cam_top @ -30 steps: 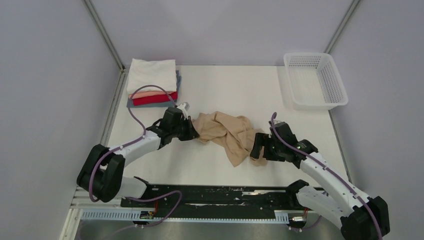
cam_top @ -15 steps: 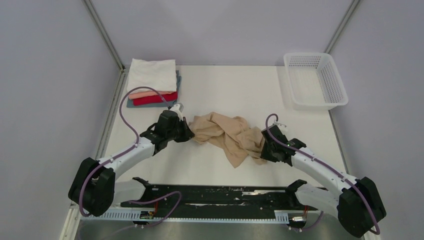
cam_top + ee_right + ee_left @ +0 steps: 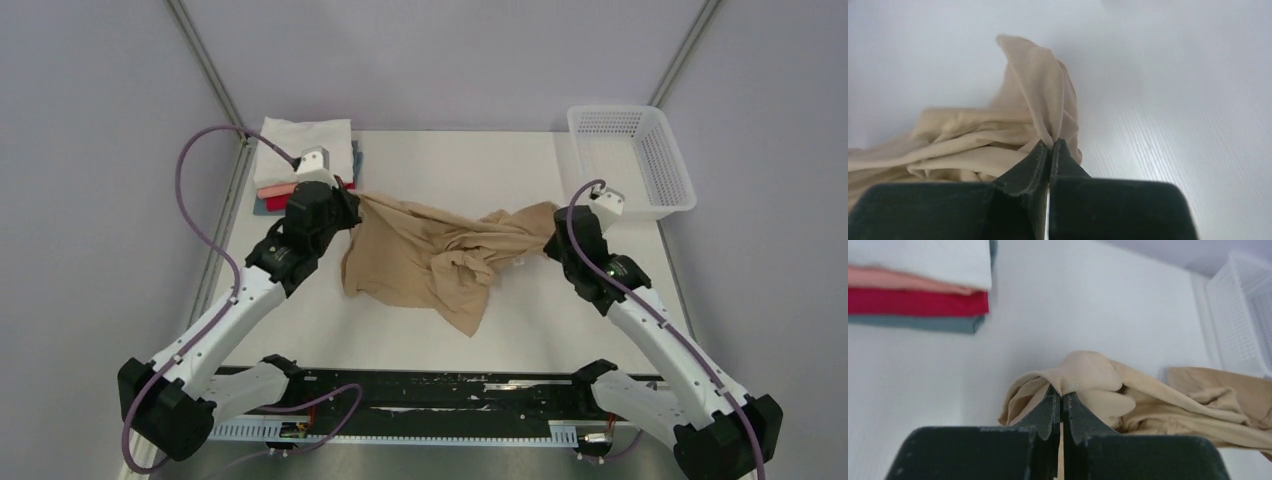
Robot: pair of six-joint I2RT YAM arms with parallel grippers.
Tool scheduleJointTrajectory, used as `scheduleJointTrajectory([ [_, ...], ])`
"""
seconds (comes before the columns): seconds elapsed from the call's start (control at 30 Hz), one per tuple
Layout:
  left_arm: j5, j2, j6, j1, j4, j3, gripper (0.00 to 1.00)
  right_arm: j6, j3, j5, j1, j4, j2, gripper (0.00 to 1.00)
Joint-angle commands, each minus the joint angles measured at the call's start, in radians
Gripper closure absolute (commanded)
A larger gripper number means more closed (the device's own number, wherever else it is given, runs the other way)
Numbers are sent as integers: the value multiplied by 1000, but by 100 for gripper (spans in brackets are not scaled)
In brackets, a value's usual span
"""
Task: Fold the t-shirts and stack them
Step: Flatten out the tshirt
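A tan t-shirt [image 3: 430, 262] hangs stretched between both arms over the middle of the table, its lower part crumpled on the surface. My left gripper [image 3: 352, 205] is shut on the shirt's left end; in the left wrist view the cloth [image 3: 1088, 375] bunches over the closed left gripper [image 3: 1062, 395]. My right gripper [image 3: 550, 222] is shut on the shirt's right end, a tan fold [image 3: 1040, 95] rising from the pinched right gripper [image 3: 1052, 145]. A stack of folded t-shirts [image 3: 305, 160], white on top, then pink, red and blue-grey, sits at the back left [image 3: 923, 285].
A white mesh basket [image 3: 632, 160] stands at the back right corner, its wall also showing in the left wrist view [image 3: 1243, 315]. Grey walls and metal frame posts close in the table's left, back and right sides. A black rail runs along the near edge.
The right gripper closed on the tan shirt. Both arms lifted and moved apart and toward the back, pulling the bunched shirt out wider between them.
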Motion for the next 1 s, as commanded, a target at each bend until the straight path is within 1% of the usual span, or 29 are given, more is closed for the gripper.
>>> scheduleJointTrajectory([
  [0.0,-199,-118,103,-2,44,149,100,-114,161,153,-10,150,-105,100],
  [0.1,-246,-218,175,-1,80,182,100,-195,240,196,-15,178,-156,100],
  [0.23,-248,-350,239,-1,91,233,100,-290,345,162,-15,182,-220,100],
  [0.3,-210,-412,259,0,89,259,100,-311,386,110,-15,194,-258,100],
  [0.4,-105,-492,267,-1,72,288,100,-330,456,9,-15,198,-305,100],
  [0.53,-8,-555,265,-1,38,335,100,-367,569,-152,-15,195,-329,100],
  [0.67,80,-603,254,-1,10,376,100,-385,664,-257,-15,189,-330,100],
  [0.77,133,-623,254,-1,-23,401,100,-412,732,-272,-15,180,-315,100],
  [0.83,154,-629,250,-1,-34,407,100,-423,766,-246,-14,180,-299,100],
  [0.93,136,-611,244,0,-43,409,100,-455,809,-189,-15,183,-238,100],
  [0.97,108,-594,244,0,-48,408,100,-467,822,-169,-15,182,-212,100],
])
